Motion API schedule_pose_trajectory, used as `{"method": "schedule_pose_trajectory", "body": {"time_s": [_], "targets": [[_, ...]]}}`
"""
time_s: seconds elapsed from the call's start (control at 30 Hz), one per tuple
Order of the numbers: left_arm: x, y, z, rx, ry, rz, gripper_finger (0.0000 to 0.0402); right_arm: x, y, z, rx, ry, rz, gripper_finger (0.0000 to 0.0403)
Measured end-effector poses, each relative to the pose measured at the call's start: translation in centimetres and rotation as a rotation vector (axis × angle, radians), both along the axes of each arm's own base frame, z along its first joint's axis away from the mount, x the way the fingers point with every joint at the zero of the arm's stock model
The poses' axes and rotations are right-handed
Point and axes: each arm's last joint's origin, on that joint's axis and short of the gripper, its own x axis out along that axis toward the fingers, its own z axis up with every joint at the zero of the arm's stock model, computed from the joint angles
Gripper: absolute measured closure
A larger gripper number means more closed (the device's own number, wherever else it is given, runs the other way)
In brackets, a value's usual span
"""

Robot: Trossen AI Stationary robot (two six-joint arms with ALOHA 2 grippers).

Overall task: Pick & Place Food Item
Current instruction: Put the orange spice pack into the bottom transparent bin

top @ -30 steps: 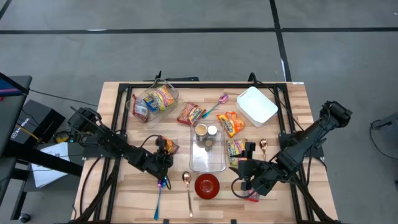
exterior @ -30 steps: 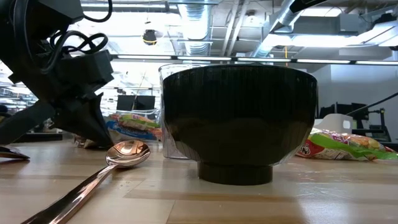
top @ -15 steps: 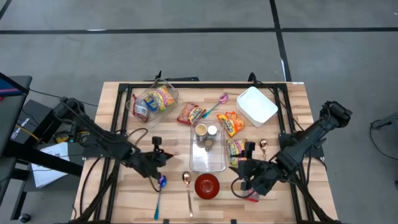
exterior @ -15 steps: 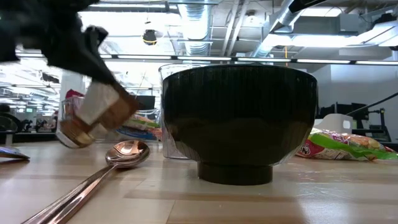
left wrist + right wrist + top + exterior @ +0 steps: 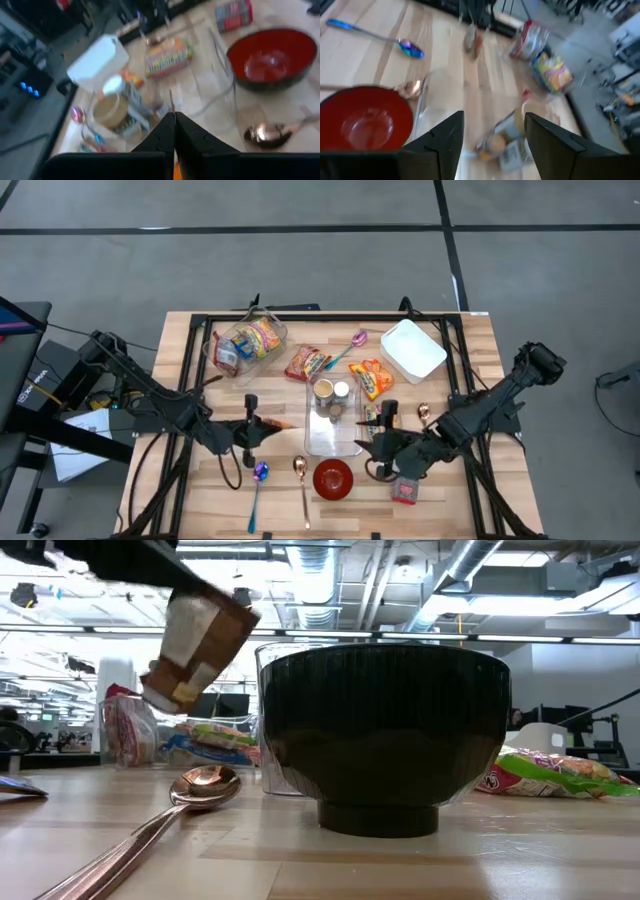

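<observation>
Brown-and-white food packet [image 5: 197, 637] hanging tilted in mid-air at upper left of the low view, above the copper spoon [image 5: 203, 787], pinched in the closed left pincer [image 5: 251, 428]. Seen from above, held left of centre, just left of the clear rectangular tray [image 5: 334, 442], long axis pointing right toward it. Red bowl [image 5: 333, 477] just below the tray. Right pincer [image 5: 377, 446] parted and empty at the tray's right edge, farther from the packet. Wooden worktop [image 5: 470, 350] beneath everything.

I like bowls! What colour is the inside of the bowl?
Red inside the bowl; left wrist view shows it best.
</observation>
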Motion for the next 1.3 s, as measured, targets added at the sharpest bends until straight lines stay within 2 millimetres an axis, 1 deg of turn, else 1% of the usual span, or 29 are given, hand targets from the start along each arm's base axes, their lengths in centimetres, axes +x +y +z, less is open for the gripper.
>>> {"method": "schedule_pose_trajectory", "body": {"time_s": [0.2, 0.27, 0.4, 0.57, 0.67, 0.8, 0.9, 1.03, 1.13, 1.3], "targets": [[0.8, -0.3, 2.1, 0.111, -0.171, -0.067, 0.0401, 1.1, -0.5, 0.9, -0.054, -0.055, 0.04, 0.0201], [1.0, -0.3, 2.9, 0.147, -0.234, -0.077, 0.0401, 1.5, -0.8, 1.0, -0.045, -0.063, 0.061, 0.0201], [1.6, 0.2, 4.2, 0.165, -0.346, -0.163, 0.0401, 2.2, -1.3, 1.4, -0.022, -0.088, 0.104, 0.0209], [2.7, 1.8, 5.3, 0.155, -0.468, -0.263, 0.0401, 3.3, -2.1, 2.2, 0.037, -0.145, 0.205, 0.023], [3.3, 3.1, 5.7, 0.142, -0.512, -0.299, 0.0401, 3.8, -2.8, 2.5, 0.03, -0.169, 0.194, 0.0242], [3.6, 4.3, 6.3, 0.103, -0.588, -0.372, 0.0401, 4.4, -3.7, 3.0, 0.022, -0.219, 0.176, 0.025], [4.0, 4.7, 6.4, 0.091, -0.62, -0.407, 0.0401, 4.8, -4.3, 3.3, 0.043, -0.252, 0.195, 0.0248], [4.5, 4.9, 6.1, 0.093, -0.631, -0.402, 0.0401, 5.1, -4.8, 3.4, 0.069, -0.261, 0.217, 0.0236], [5.0, 4.9, 5.5, 0.097, -0.604, -0.398, 0.0401, 5.1, -4.9, 3.5, 0.073, -0.275, 0.213, 0.0223], [5.5, 5.2, 5.2, 0.094, -0.614, -0.383, 0.0401, 5.1, -4.9, 3.6, 0.075, -0.279, 0.215, 0.0204]]}}
